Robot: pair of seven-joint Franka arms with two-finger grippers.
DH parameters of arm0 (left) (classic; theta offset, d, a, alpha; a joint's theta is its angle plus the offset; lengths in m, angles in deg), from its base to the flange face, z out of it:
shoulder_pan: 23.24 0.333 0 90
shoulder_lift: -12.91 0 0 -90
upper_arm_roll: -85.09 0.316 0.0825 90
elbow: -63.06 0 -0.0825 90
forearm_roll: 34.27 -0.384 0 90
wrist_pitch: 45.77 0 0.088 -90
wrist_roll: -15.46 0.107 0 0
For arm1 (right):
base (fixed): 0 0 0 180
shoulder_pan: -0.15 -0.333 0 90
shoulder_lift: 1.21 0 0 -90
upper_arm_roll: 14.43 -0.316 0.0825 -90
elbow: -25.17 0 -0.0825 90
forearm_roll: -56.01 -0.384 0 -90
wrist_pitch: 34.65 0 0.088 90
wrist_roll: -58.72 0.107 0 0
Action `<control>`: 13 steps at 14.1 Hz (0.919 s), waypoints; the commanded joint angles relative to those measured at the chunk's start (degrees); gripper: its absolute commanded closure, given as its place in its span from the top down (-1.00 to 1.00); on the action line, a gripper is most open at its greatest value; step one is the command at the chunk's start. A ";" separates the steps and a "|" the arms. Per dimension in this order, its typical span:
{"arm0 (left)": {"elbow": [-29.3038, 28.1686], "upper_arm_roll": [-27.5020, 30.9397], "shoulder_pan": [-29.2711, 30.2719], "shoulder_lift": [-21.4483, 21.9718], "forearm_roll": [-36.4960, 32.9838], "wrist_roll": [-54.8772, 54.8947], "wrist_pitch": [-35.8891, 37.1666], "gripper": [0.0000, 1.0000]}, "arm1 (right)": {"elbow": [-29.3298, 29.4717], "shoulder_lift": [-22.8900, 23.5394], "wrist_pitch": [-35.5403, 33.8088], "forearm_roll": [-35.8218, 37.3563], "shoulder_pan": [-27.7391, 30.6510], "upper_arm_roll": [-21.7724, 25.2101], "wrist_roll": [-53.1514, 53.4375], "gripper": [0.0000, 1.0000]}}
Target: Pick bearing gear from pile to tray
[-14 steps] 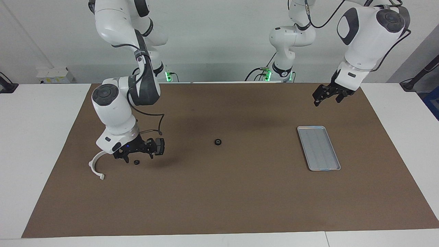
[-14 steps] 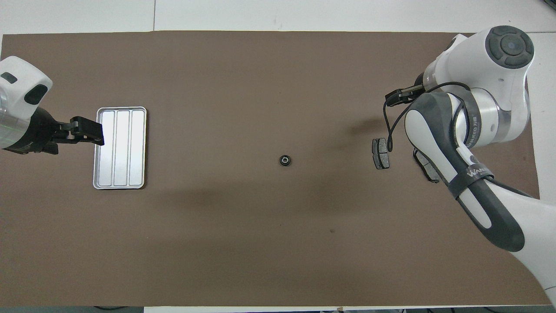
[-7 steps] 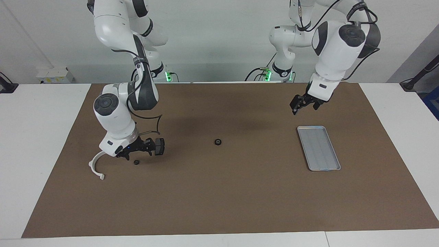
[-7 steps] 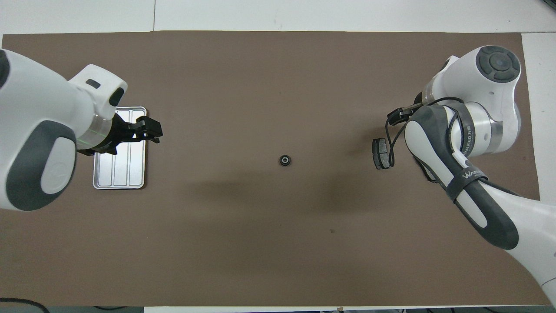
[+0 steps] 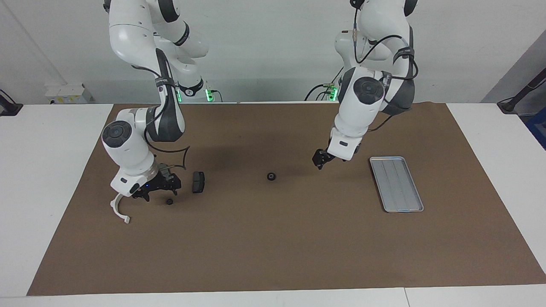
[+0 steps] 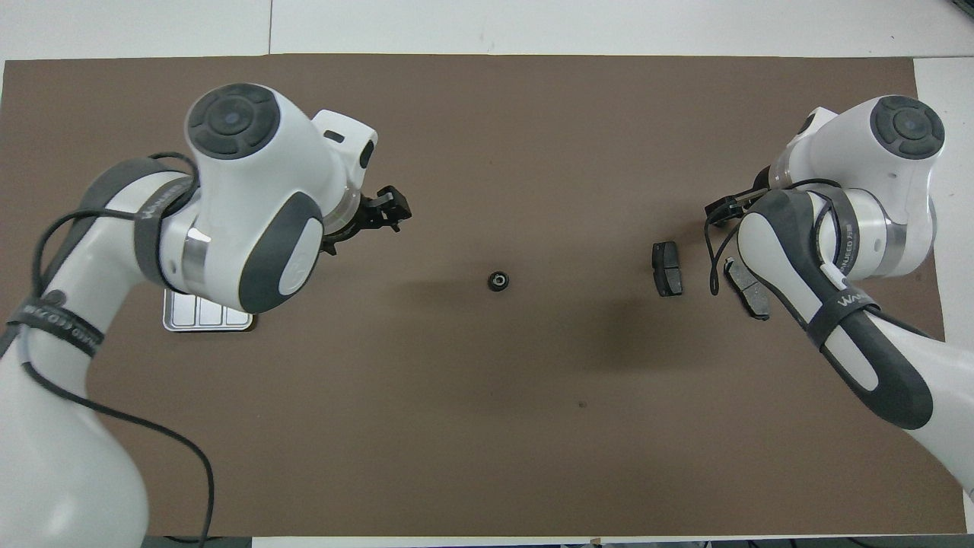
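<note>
The small black round bearing gear (image 5: 271,176) lay alone mid-desk, between the flat silver-grey metal tray (image 5: 396,183) and the pile. The left gripper (image 5: 318,162) hung between gear and tray, the right gripper (image 5: 158,187) over the pile; the right gripper's jaws were open, but I cannot tell the left's.

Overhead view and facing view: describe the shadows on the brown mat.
Overhead view: soft dark patches lie on the brown mat near the small black round ring and the dark grey brake-pad plate. Facing view: a diffuse smudge sits nearer the robots than that ring; none has a sharp edge.
</note>
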 commanded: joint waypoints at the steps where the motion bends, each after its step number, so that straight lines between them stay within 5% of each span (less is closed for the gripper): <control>1: 11.17 2.24 -6.38 -11.26 -0.17 -8.19 1.10 1.00 | -0.98 0.69 2.45 -0.34 0.85 -0.72 -1.34 0.97; 5: 3.46 2.42 -9.91 -9.71 -1.23 -13.85 -10.05 1.00 | -0.98 2.10 3.68 -0.34 0.77 -0.81 -0.91 0.97; 13: 2.92 2.42 -14.05 -11.99 -0.44 -15.61 -10.95 1.00 | -0.98 3.60 4.92 -0.34 -0.11 -0.81 -0.02 0.97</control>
